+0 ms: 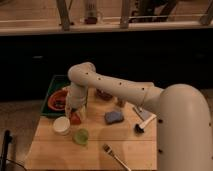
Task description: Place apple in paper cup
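Observation:
The apple (75, 119) is small, round and red-orange, and sits low over the wooden table just right of the paper cup (62, 125), a short white round cup. My gripper (75, 112) points down at a tilt and sits right on top of the apple, hiding its upper part. The white arm (120, 89) reaches in from the right and bends down above the apple.
A translucent light-green cup (80, 136) stands just in front of the apple. An orange-red bowl (58, 100) lies in a green tray (50, 92) at the back left. A blue sponge (114, 117), a brush (142, 125) and a fork (115, 155) lie to the right.

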{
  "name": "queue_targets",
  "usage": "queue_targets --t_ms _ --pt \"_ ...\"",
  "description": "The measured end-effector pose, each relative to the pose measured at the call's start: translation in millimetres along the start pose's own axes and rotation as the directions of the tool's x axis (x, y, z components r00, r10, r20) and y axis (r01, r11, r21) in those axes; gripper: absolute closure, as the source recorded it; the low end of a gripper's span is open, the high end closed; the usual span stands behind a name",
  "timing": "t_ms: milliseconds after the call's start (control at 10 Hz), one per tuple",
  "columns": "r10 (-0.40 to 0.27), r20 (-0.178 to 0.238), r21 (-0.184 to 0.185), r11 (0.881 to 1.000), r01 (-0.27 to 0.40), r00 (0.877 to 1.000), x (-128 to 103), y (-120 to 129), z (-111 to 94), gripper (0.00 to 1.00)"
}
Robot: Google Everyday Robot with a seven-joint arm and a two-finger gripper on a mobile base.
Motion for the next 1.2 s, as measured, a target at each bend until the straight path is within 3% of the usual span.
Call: queue_targets --t_ms 400,700,1200 --pt "-0.128 0.018 -0.055 0.99 0.129 0.992 -18.6 -42.2 7.9 0.98" --pt "-0.173 0.032 -0.086 0.981 0.175 0.984 -25.8 -52.0 13.1 0.98" --pt "-0.219 0.061 -0.1 0.969 0.225 0.974 -34.2 -60.9 20.7 0.98"
